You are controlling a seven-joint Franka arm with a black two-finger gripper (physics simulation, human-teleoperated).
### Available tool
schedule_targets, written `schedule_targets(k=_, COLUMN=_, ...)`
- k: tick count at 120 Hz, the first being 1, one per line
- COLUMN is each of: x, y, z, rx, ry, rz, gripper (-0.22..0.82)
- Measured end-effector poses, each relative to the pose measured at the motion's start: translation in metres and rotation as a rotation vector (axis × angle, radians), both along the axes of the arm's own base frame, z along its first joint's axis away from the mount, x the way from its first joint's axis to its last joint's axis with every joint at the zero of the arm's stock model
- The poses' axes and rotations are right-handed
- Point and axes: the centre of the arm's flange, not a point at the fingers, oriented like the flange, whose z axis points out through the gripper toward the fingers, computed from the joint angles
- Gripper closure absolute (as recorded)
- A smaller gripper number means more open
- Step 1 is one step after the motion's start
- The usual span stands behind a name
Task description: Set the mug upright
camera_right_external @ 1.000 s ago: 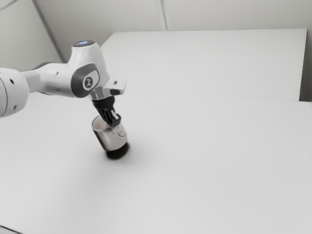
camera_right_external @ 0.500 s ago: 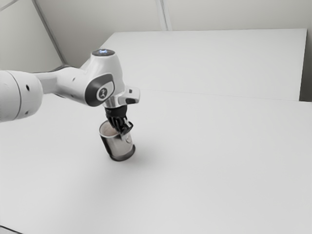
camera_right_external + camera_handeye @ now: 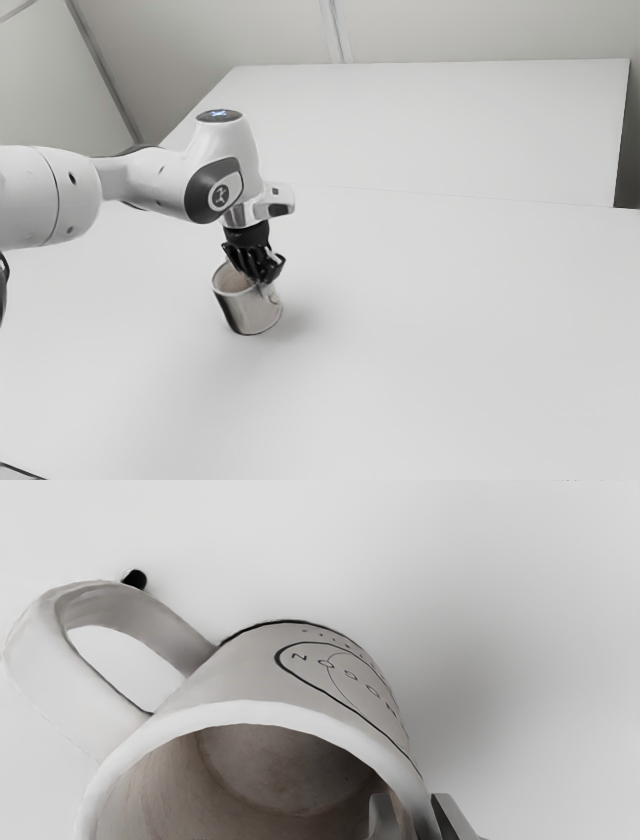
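The mug [image 3: 249, 311] is mouth up with a slight lean, at or just above the table [image 3: 430, 330], left of the exterior view's middle. The hand [image 3: 411, 800] is clamped on its wall. Mostly righted, it seems to need only levelling and release.

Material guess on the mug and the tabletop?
Mug: probably glazed ceramic, satin outside, going by the thick pale rim and smooth chunky handle; the metal-like sheen in the exterior view leaves coated metal possible. Inside looks duller, brownish and mottled.

Tabletop: smooth matte white, no grain, only soft shadows. Likely laminate or painted board; the look doesn't settle which.
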Motion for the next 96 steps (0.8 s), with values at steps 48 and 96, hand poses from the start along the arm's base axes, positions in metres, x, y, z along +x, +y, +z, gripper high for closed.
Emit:
schedule_targets(k=48, x=0.028, y=0.026, z=0.071, rx=-0.013, ry=-0.114, rz=0.111, gripper=0.14)
schedule_targets(k=96, x=0.061, y=0.076, z=0.227, rx=-0.031, ry=-0.204, rz=0.095, gripper=0.04)
